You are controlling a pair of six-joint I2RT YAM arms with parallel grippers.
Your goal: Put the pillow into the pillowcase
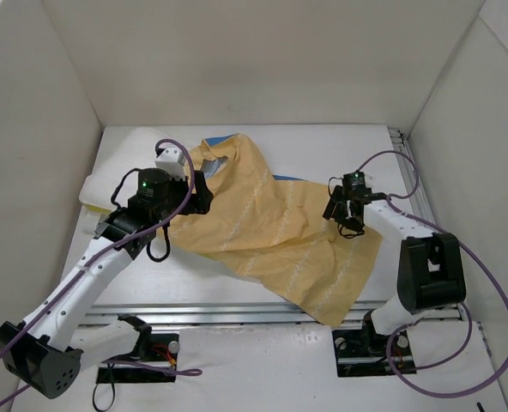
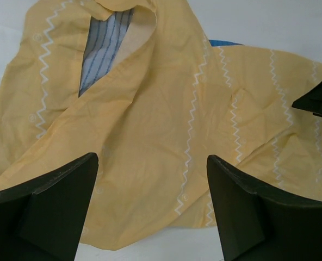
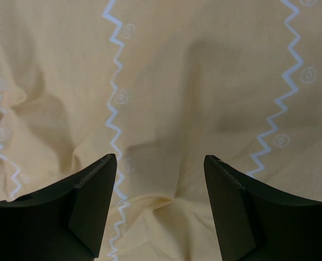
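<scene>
White arms [image 1: 82, 283] with black joints [image 1: 430, 270], purple cables [image 1: 486, 275].

The yellow-orange pillowcase [image 3: 166, 81] fills the whole view, crumpled into soft folds, with white zigzag lines [image 3: 115, 98] running down it and small circles [image 3: 121, 97] printed beside them. The gripper [image 3: 160, 160] hangs over the cloth, its two dark fingers [image 3: 90, 206] spread apart. A low ridge of fabric lies in the gap between them.
</scene>
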